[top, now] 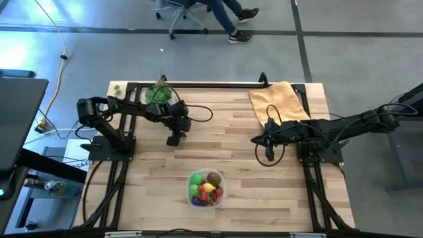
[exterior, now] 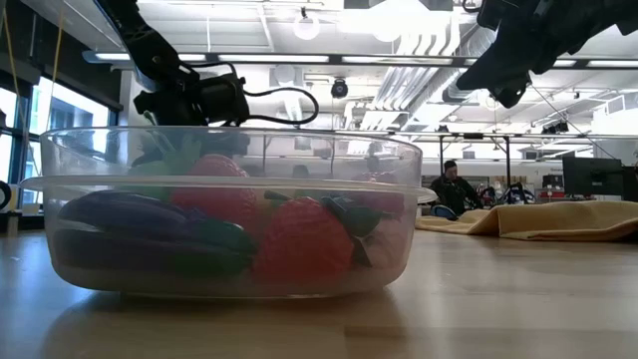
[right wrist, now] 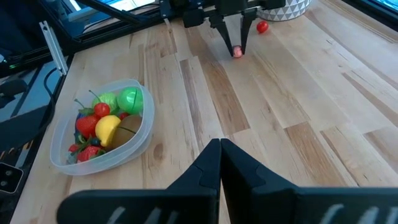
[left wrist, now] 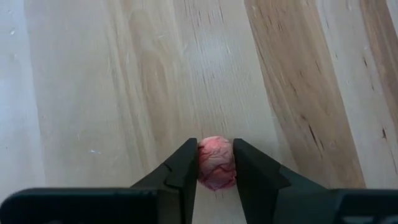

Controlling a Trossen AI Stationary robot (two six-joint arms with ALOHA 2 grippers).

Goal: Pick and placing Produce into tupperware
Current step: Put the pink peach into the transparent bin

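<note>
1. Mostly done: small clear squarish plastic tub [top: 205,188] near the front edge of the light wooden table [top: 152,178] already packed with toy produce — yellow lemon [right wrist: 107,128], brown kiwi [top: 213,177], red strawberry [exterior: 302,242], purple eggplant [exterior: 130,219], green round pieces [right wrist: 129,98].
2. In hand: small pinkish-red wrinkled berry-like piece [left wrist: 215,163], sitting between the left gripper [left wrist: 215,165] fingers, clamped from both sides, at or just above the table. Well apart from the tub; carry and drop not yet done.
3. Left to do: one more small red round piece [right wrist: 262,27] loose on the table just beyond the left fingers, beside the white patterned plant pot [right wrist: 283,9]. Probably last after the held one; nothing else loose visible.
4. Right gripper [right wrist: 220,163] idle over bare table, fingers pressed together, empty. Yellow cloth [top: 279,99] lying behind it.
5. View differences:
   - Left wrist view: only one proving the clamp on the berry; no tub in it.
   - Right wrist view: only one giving tub, held berry and spare red piece together.
   - High view: overall layout, green leafy plant [top: 158,93]; berry too small to make out.
   - Low view: fill level through the tub wall; berry and table behind hidden.
</note>
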